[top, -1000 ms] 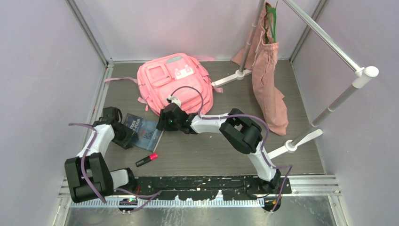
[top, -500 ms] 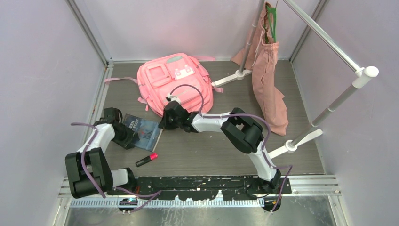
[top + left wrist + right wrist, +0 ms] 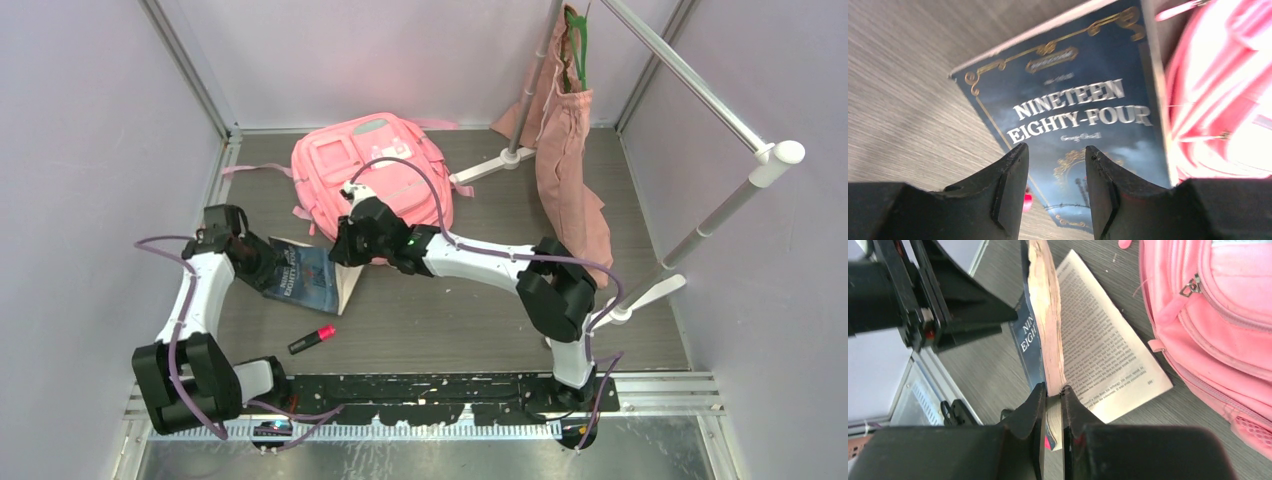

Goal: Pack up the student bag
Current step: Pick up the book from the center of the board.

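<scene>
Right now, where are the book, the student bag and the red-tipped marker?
book point(image 3: 1073, 107): left wrist view, on the blue front cover, at the title.
student bag point(image 3: 335, 165): top external view, on its front pocket.
marker point(image 3: 309, 341): top external view, on the middle of its barrel.

Soft, even overhead light filled the top view, with faint shadows on the counter point(image 3: 450, 320). In the left wrist view the student bag point(image 3: 1218, 100) glared overexposed and blurred; the book point(image 3: 1073, 110) was sharp.
</scene>
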You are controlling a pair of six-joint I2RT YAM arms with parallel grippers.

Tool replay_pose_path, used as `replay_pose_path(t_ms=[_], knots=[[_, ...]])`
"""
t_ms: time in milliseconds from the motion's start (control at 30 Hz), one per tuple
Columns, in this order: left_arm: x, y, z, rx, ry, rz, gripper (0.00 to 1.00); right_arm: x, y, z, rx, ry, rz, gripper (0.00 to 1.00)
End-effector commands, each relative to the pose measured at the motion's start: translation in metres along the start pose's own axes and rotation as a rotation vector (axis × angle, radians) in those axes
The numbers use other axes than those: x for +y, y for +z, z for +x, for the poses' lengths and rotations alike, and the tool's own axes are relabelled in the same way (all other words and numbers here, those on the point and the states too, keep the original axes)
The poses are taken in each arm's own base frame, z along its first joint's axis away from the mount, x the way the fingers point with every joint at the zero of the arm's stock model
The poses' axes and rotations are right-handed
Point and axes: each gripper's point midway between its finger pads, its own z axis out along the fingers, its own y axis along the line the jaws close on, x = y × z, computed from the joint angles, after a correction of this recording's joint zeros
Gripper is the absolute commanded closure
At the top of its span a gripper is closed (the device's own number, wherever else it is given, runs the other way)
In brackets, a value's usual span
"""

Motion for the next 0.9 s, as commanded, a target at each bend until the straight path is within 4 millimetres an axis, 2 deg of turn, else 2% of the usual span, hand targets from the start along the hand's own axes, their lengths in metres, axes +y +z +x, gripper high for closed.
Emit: replay_pose_path(t_ms=[0, 100, 200, 300, 433, 500, 667, 767, 867], knots=[[-0.021, -0.033, -0.017, -0.059, 0.044, 0.073, 0.53, 0.063, -0.044, -0.056, -0.088, -0.099, -0.164, 0.99], [-0.028, -0.044, -0.015, -0.050, 0.052, 0.104, 0.50, 0.077, -0.057, -0.064, -0.091, -0.102, -0.205, 0.99], [-0.031, -0.051, -0.013, -0.046, 0.061, 0.127, 0.39, 0.085, -0.074, -0.072, -0.110, -0.100, -0.227, 0.99], [-0.033, -0.055, -0.010, -0.036, 0.077, 0.149, 0.25, 0.088, -0.095, -0.079, -0.129, -0.087, -0.242, 0.99], [-0.045, -0.058, -0.001, 0.009, 0.124, 0.226, 0.21, 0.085, -0.134, -0.088, -0.171, -0.069, -0.256, 0.99], [-0.052, -0.059, 0.003, 0.033, 0.154, 0.278, 0.21, 0.076, -0.151, -0.086, -0.179, -0.073, -0.233, 0.99], [-0.069, -0.066, 0.018, 0.092, 0.240, 0.421, 0.23, 0.036, -0.193, -0.066, -0.167, -0.069, -0.140, 0.99], [-0.078, -0.072, 0.034, 0.137, 0.303, 0.512, 0.24, 0.004, -0.213, -0.040, -0.112, -0.073, -0.072, 0.99], [-0.089, -0.075, 0.057, 0.193, 0.385, 0.584, 0.24, -0.031, -0.225, -0.009, -0.052, -0.053, -0.013, 0.99]])
